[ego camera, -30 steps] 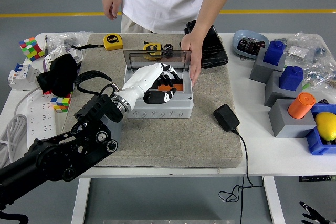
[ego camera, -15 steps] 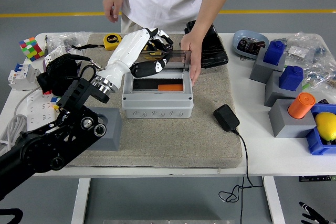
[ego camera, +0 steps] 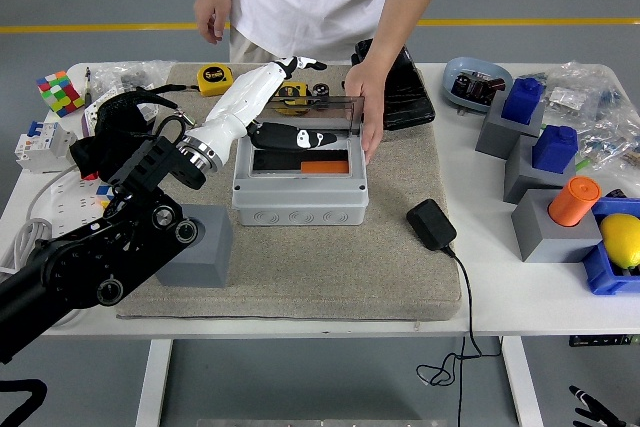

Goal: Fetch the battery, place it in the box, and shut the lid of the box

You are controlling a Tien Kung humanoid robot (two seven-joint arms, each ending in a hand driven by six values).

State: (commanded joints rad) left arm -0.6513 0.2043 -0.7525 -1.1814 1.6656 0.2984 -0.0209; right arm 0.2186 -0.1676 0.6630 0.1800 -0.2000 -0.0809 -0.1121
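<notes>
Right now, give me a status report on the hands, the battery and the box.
Left hand open at the raised lid. Orange battery lies inside the box. Person's hand rests against the box's right side, beside the lid.

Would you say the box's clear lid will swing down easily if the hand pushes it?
Probably: the lid stands upright at the box's back edge, seemingly hinged, looking thin and light. The box itself may slide less, since a person's hand rests against it.

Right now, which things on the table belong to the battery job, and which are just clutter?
Job:
- grey box
- its clear lid, upright
- orange battery inside
- left hand at the lid

Lying about:
- black adapter
- tape measure
- puzzle cube
- orange cylinder
</notes>
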